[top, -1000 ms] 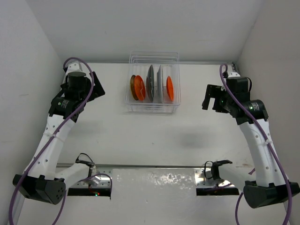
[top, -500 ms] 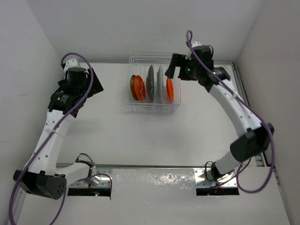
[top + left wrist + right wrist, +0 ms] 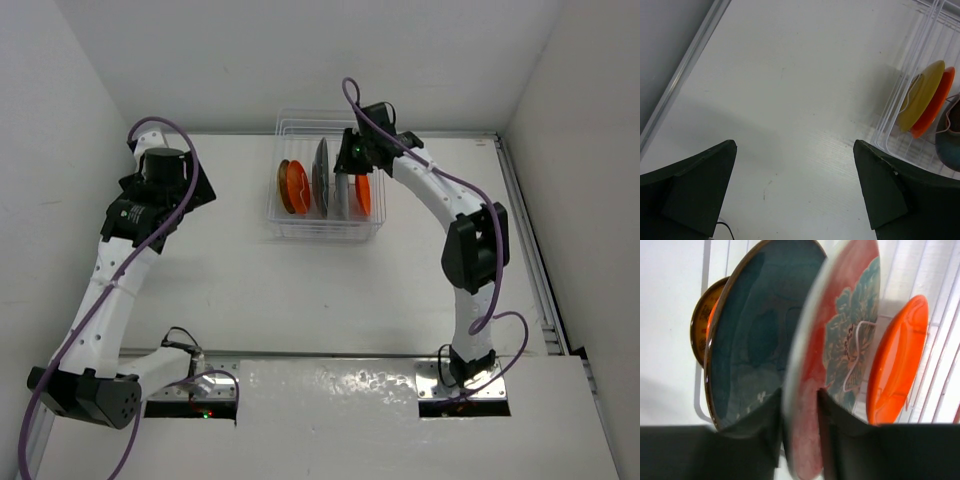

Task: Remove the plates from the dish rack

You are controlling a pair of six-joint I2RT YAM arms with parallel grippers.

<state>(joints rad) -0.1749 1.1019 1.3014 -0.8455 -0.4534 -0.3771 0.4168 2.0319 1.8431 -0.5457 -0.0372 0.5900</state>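
- Straddling the rim of the red floral plate (image 3: 850, 340) standing in the dish rack (image 3: 325, 232), the right gripper (image 3: 800, 440) is bracketing it; I cannot tell whether it is pinching yet
- A weak pinch is risking a slip against the teal plate (image 3: 755, 340) just beside
- The left gripper (image 3: 795, 170) is hanging spread wide over the table (image 3: 790, 75)

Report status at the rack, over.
Left gripper open, over table left of dish rack. Right gripper astride red floral plate rim, grip unconfirmed. Plate seated in rack between dark teal plate and orange plate. Nothing blocking.
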